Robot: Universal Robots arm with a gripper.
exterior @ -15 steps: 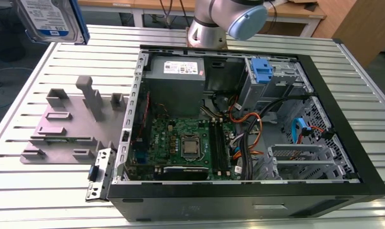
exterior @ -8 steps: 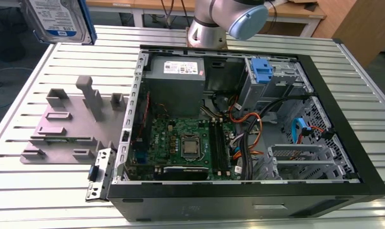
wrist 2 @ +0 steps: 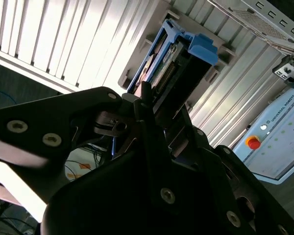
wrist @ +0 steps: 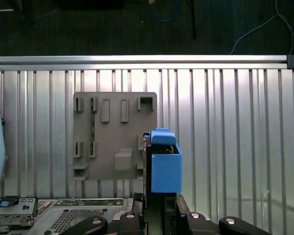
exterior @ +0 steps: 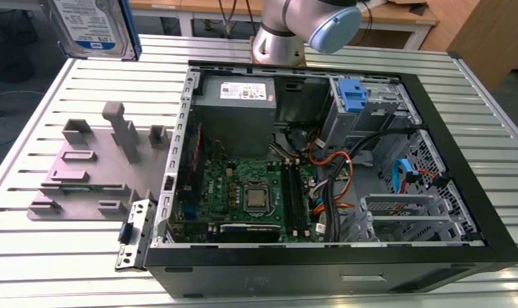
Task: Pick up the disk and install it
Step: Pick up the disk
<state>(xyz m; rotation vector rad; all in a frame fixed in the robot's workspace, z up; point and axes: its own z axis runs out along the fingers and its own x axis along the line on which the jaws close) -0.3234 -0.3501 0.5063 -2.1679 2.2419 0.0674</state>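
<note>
The disk (exterior: 90,24) hangs high above the table's far corner at the exterior view's left, with its silver body and white-and-blue label facing the camera. In the first wrist view its blue carrier end (wrist: 165,166) sticks out from my gripper (wrist: 161,198), above the slatted table and beside the grey fixture plate (wrist: 115,134). In the second wrist view the disk (wrist 2: 179,61), with its blue rails and tab, sits clamped between the black fingers (wrist 2: 147,105). My gripper (wrist 2: 157,110) is shut on it.
An open computer case (exterior: 464,186) lies on the slatted table, with the motherboard (exterior: 242,192), the grey power supply (exterior: 238,96) and a drive cage holding a light-blue bracket (exterior: 351,96). The grey fixture plate (exterior: 88,167) lies beside the case at the exterior view's left.
</note>
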